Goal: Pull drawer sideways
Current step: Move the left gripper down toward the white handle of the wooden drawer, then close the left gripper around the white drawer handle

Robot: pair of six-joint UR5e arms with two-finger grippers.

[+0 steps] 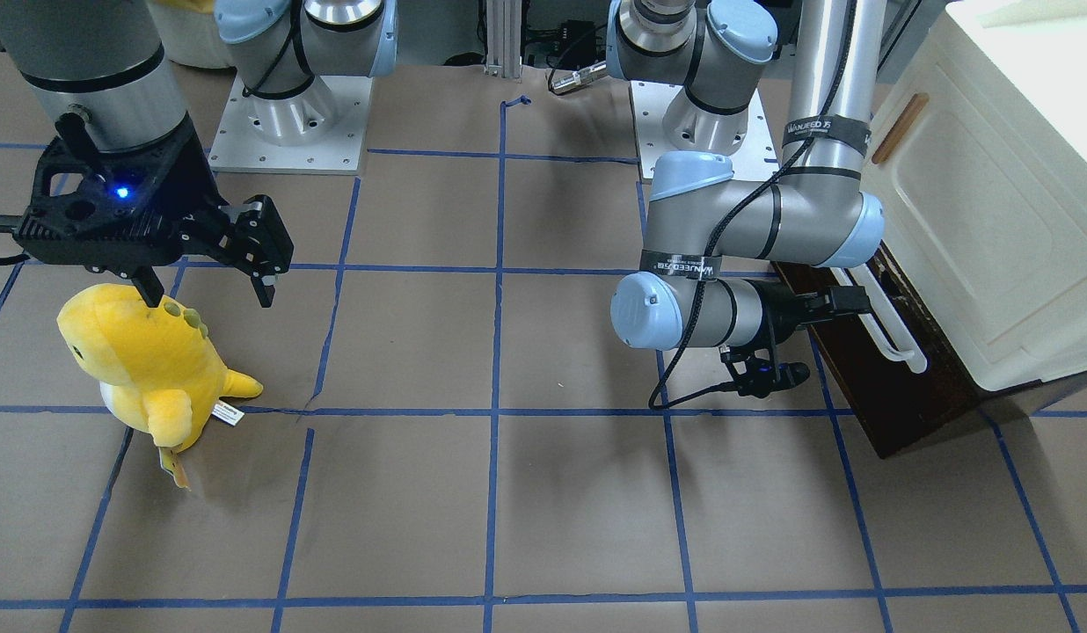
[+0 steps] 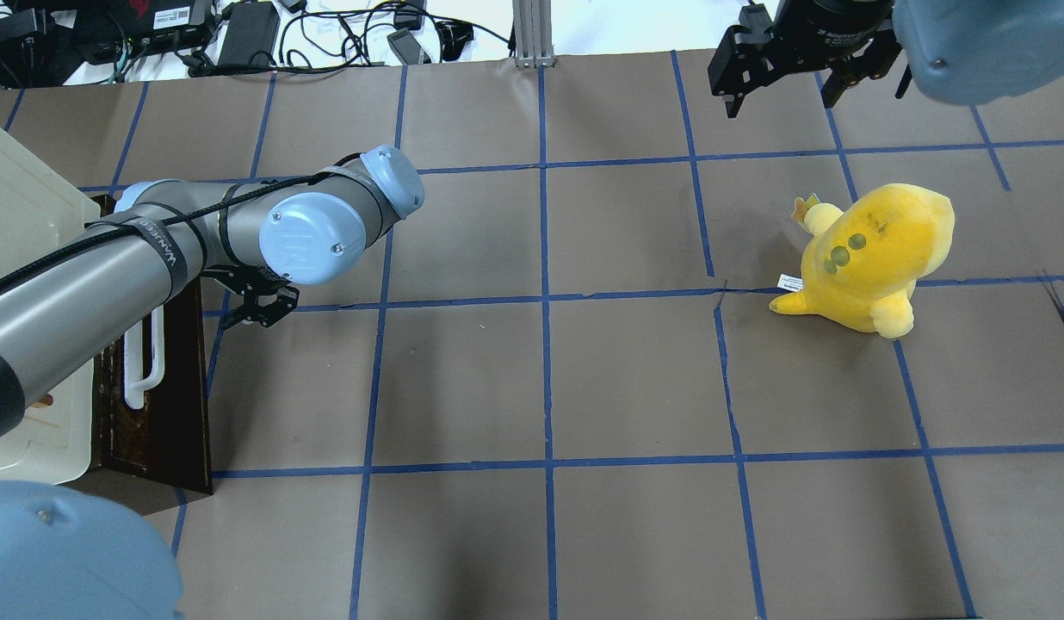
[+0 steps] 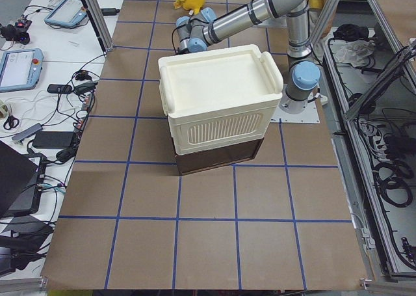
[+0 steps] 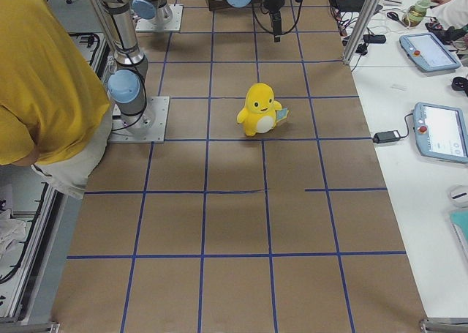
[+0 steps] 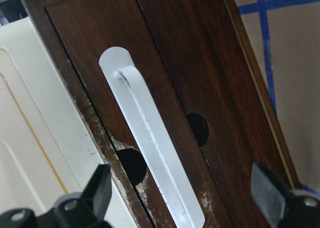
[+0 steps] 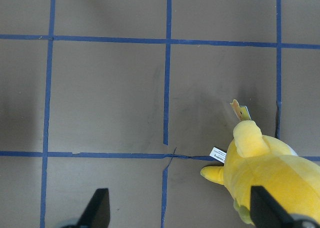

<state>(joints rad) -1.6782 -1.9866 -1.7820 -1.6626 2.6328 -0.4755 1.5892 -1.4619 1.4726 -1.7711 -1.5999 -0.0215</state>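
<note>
The drawer [image 1: 878, 396] has a dark brown wooden front and a long white bar handle [image 1: 895, 338], and sits under the cream cabinet. The left wrist view shows the front [image 5: 225, 87] and the handle [image 5: 155, 153] close up. My left gripper [image 5: 182, 188] is open, with one finger on each side of the handle and not touching it; it also shows in the front-facing view [image 1: 851, 301]. My right gripper [image 1: 205, 288] is open and empty, hovering high above a yellow plush toy. It also shows in its own wrist view [image 6: 180, 210].
The yellow plush toy [image 1: 148, 360] stands on the brown table with its blue tape grid [image 2: 545, 297], under the right gripper. The cream cabinet [image 1: 992, 220], with a small wooden handle [image 1: 900, 127], fills the table's end on my left. A person in a yellow shirt [image 4: 44, 77] stands behind the robot.
</note>
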